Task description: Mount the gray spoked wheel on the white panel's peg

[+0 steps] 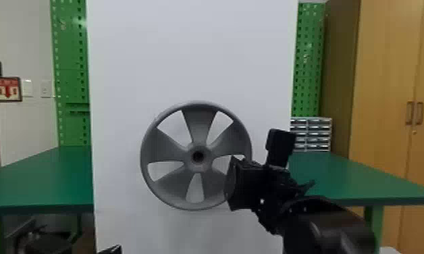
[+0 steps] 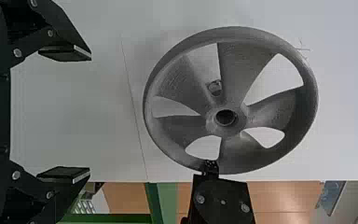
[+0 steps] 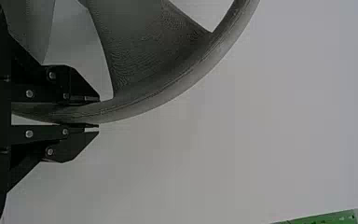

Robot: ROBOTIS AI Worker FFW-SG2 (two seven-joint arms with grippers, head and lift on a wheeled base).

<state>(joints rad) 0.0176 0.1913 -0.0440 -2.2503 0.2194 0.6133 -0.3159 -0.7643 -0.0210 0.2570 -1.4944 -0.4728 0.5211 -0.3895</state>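
Observation:
The gray spoked wheel (image 1: 164, 145) stands upright before the white panel (image 1: 187, 50), its hub hole facing the camera. My right gripper (image 1: 243, 184) is at its lower right rim. In the right wrist view, the right gripper (image 3: 99, 113) is shut on the wheel's rim (image 3: 135, 106), one finger on each side. My left gripper, partly cut off (image 1: 111, 250), is at the head view's bottom edge; in its wrist view the left gripper (image 2: 90, 114) stands open and holds nothing, apart from the wheel (image 2: 247, 74). Through a spoke gap shows the peg (image 2: 215, 87), offset from the hub.
Green tables (image 1: 46, 179) extend on both sides behind the panel. A small drawer unit (image 1: 317, 133) stands at the back right, near a wooden cabinet (image 1: 387, 84). Green pegboards (image 1: 69, 54) rise behind the panel.

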